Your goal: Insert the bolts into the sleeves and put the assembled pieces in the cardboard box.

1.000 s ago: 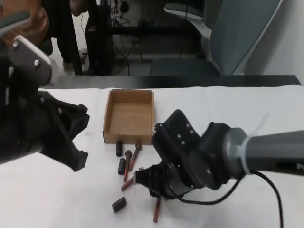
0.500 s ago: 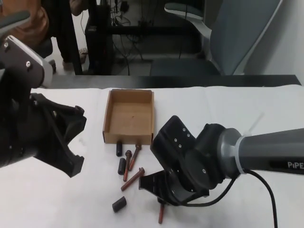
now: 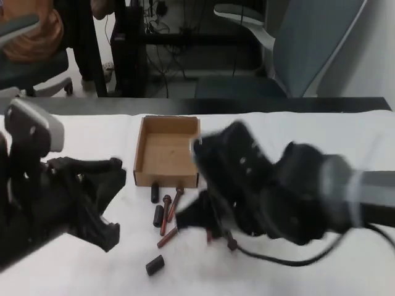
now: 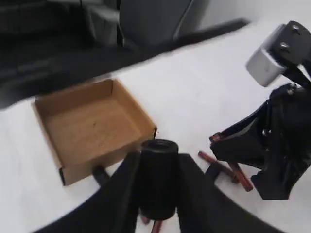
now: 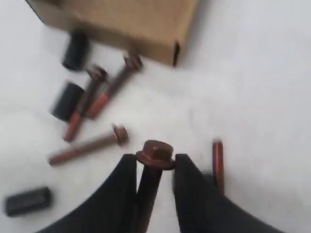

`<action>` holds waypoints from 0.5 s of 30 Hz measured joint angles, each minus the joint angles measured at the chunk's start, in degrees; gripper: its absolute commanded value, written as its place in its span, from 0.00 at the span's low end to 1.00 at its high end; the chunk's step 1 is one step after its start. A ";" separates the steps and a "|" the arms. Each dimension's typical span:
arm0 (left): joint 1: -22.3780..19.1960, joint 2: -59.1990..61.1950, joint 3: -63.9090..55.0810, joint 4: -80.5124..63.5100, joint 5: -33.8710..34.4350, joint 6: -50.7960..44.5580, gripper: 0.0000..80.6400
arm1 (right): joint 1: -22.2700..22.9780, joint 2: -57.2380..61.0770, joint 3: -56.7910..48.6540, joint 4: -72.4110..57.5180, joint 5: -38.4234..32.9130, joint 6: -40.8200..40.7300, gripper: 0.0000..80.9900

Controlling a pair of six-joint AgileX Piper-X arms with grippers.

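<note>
My left gripper (image 4: 158, 159) is shut on a black sleeve (image 4: 158, 187), held upright above the bench in front of the cardboard box (image 4: 92, 126). My right gripper (image 5: 155, 162) is shut on a rust-coloured bolt (image 5: 154, 155), head up, lifted over the loose parts. On the white cloth below lie several bolts (image 5: 87, 144) and four black sleeves (image 5: 68, 99). In the high view the box (image 3: 168, 151) stands at the centre, with the left arm (image 3: 62, 203) beside it and the right arm (image 3: 278, 191) just right of the loose bolts (image 3: 165, 217).
One sleeve (image 3: 155, 265) lies apart near the bench's front. A single bolt (image 5: 217, 165) lies to the side of the right gripper. Behind the bench's far edge stand office chairs (image 3: 308, 43). White cloth (image 3: 308, 132) lies bare at the right rear.
The right arm has lifted off the cloth with a bolt and moved toward the box. The left arm has swung lower and inward toward the centre.
</note>
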 measured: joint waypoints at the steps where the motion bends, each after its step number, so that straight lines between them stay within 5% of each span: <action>1: -0.41 0.00 1.36 -3.47 -0.19 -1.09 0.02 | 0.64 -2.32 0.96 -3.87 0.39 -2.13 0.01; 10: -16.28 7.76 10.87 -25.48 -13.44 -3.60 0.02 | 2.42 -13.22 7.93 -29.19 -4.04 -12.28 0.01; 15: -20.25 15.61 10.95 -32.06 -17.03 -2.45 0.02 | 3.09 -13.22 9.27 -31.41 -7.08 -13.71 0.01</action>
